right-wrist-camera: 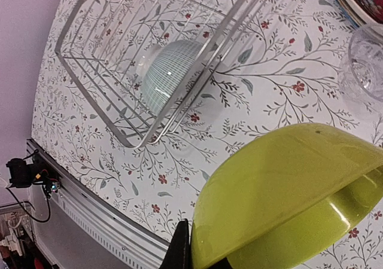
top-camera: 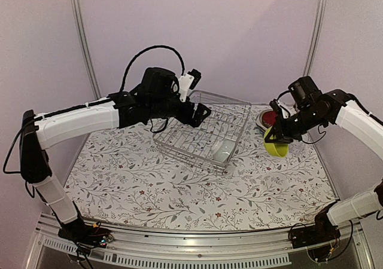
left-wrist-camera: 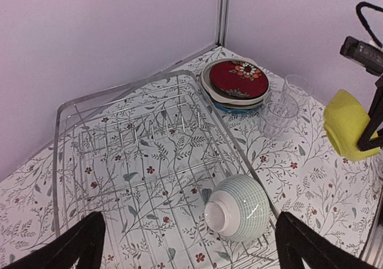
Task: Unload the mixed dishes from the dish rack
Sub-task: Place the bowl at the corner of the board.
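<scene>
The silver wire dish rack (top-camera: 179,138) stands mid-table and holds only a pale ribbed bowl (top-camera: 224,149), on its side in its near right corner (left-wrist-camera: 238,208). My left gripper (left-wrist-camera: 190,245) hovers open above the rack, empty, the bowl between its fingers in view. My right gripper (top-camera: 276,134) is shut on the rim of the yellow-green bowl (top-camera: 276,144), held above the table right of the rack (right-wrist-camera: 281,197). The stacked plates, dark red on top (left-wrist-camera: 237,80), and the clear glass (left-wrist-camera: 280,115) sit on the table beyond the rack.
The flowered tablecloth (top-camera: 143,191) covers the table. Metal corner posts (top-camera: 84,42) and purple walls close the back. A second clear glass (left-wrist-camera: 297,89) stands behind the first. The table's metal front rail (right-wrist-camera: 102,215) shows in the right wrist view.
</scene>
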Available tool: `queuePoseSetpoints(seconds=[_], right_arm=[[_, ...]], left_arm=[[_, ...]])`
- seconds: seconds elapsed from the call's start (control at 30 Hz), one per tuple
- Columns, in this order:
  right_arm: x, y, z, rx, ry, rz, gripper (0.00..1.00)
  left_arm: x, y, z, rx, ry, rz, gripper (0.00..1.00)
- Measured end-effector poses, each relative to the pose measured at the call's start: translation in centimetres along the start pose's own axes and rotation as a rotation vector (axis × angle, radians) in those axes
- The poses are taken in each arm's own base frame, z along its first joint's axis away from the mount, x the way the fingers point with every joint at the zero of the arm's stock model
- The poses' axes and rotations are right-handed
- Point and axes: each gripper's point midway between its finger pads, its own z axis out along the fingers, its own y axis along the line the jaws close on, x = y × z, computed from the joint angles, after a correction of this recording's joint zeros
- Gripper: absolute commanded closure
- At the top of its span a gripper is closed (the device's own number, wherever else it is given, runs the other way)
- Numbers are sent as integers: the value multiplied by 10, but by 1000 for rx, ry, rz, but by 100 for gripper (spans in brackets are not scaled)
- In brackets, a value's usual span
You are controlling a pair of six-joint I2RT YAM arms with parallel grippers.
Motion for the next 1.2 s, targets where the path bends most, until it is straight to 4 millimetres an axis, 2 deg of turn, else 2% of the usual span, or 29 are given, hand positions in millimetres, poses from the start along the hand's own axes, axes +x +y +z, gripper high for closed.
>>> queuePoseSetpoints(seconds=[0.17, 0.37, 0.63, 0.83, 1.1, 1.2], right_arm=[[38, -41, 7, 162, 68, 44, 100], [59, -85, 18, 352, 109, 86, 100], [63, -129, 45, 451, 157, 159, 100], [56, -153, 55, 480, 169, 189, 100], [65, -184, 76, 535, 263, 194, 100], [67, -188, 83, 539, 282, 190, 93]], left_arm=[[-2, -1, 2, 4, -2, -7, 0], [-5, -2, 7, 9, -4, -11, 0], [-4, -3, 7, 10, -1, -11, 0], [-2, -2, 7, 7, 5, -11, 1], [0, 1, 8, -4, 14, -14, 0], [1, 1, 8, -5, 17, -14, 0]])
